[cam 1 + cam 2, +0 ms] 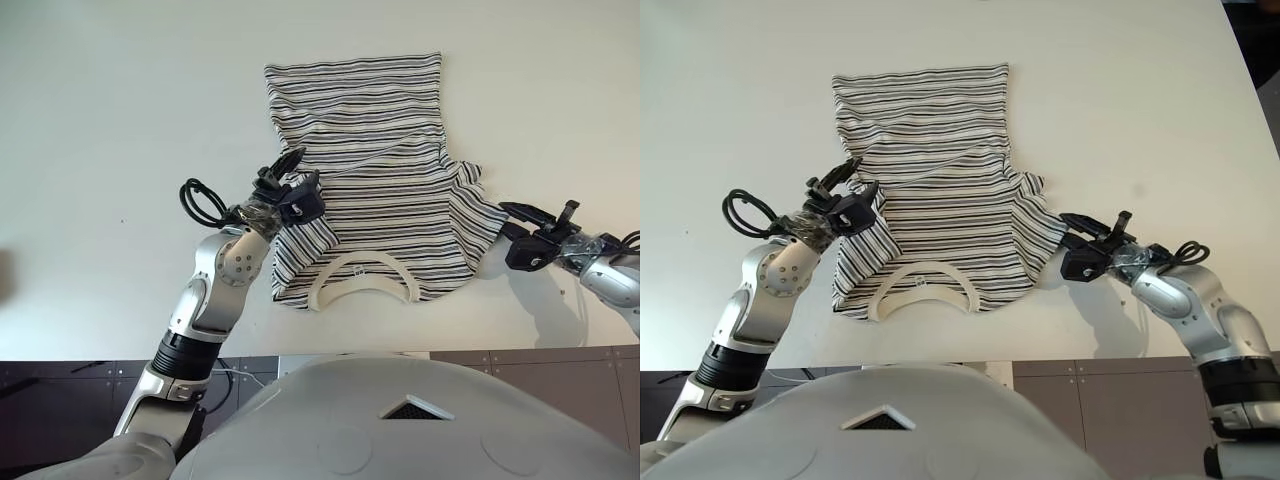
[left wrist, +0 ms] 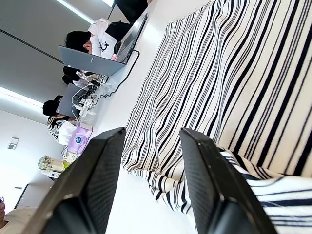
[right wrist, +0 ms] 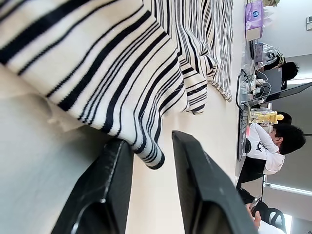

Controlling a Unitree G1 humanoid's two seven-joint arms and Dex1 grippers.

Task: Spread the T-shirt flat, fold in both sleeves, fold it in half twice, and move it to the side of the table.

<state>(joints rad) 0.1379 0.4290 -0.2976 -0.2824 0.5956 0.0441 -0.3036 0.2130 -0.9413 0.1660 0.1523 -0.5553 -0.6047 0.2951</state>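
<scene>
Striped T-shirt (image 1: 380,190) lying on smooth white table (image 1: 120,120), pale curved collar nearest.
Left gripper (image 1: 293,177) over shirt's left edge, fingers apart, holding nothing; right gripper (image 1: 535,211) just beside rumpled right sleeve, likewise spread and empty.

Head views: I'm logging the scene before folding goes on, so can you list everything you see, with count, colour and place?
T-shirt: one, black-and-white striped with a cream collar, lying mid-table, collar toward the robot.
Table: one, white, under the shirt.
Left gripper: one, black, open, at the shirt's left edge.
Right gripper: one, black, open, at the edge of the shirt's right sleeve.
</scene>
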